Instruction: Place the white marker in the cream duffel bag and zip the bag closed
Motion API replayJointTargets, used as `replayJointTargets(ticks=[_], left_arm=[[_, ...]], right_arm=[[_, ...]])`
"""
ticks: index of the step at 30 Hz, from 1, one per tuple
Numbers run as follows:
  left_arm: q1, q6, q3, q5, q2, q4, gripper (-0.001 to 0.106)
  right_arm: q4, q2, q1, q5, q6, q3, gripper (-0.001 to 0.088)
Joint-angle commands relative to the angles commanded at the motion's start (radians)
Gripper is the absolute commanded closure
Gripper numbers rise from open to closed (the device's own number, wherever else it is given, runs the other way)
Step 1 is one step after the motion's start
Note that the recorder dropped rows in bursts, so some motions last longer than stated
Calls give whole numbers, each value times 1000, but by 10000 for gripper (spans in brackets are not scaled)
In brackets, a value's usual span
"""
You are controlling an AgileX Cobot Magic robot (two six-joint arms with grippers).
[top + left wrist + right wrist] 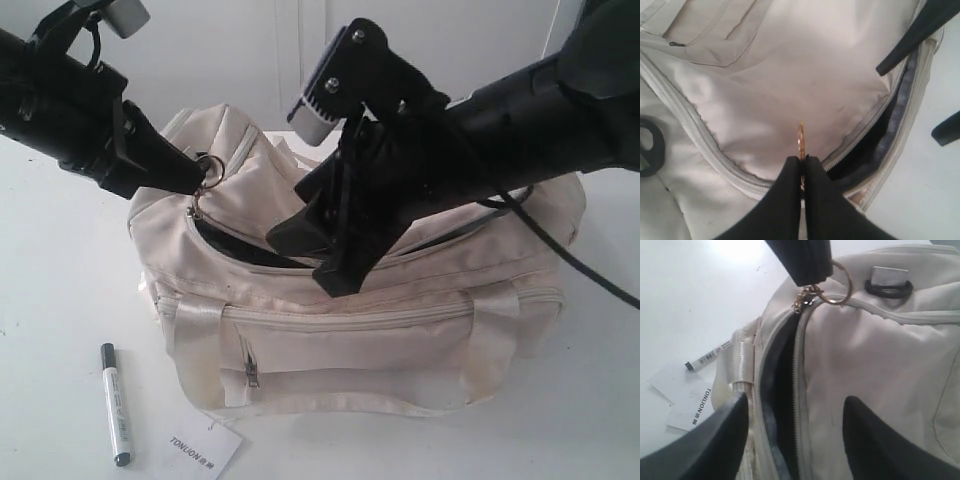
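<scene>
Exterior view: the white marker (pixel 116 404) is shown on the table (pixel 60 300) in front of the cream duffel bag (pixel 360 340), well apart from both grippers. The zip ring (pixel 211 168) is pinched by the left gripper (pixel 198 176); the right gripper (pixel 312 258) is partly open, empty.

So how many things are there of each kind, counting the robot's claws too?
Bags: 1, the cream duffel bag
Markers: 1, the white marker
Paper tags: 1, the paper tag
Claws: 2, the left claw pinching the zipper ring, the right claw open
Total: 5
</scene>
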Motion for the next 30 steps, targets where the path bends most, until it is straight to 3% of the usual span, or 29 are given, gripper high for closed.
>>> replayJointTargets(ticks=[4, 12, 30], left_arm=[[0, 6, 0, -10, 0, -32, 1053], [0, 26, 0, -28, -57, -47, 1053], [0, 26, 0, -19, -62, -49, 1053]], right_arm=[[-2, 37, 20, -23, -63, 0, 249], [-2, 64, 72, -95, -62, 0, 249], [2, 92, 72, -202, 12, 0, 258]])
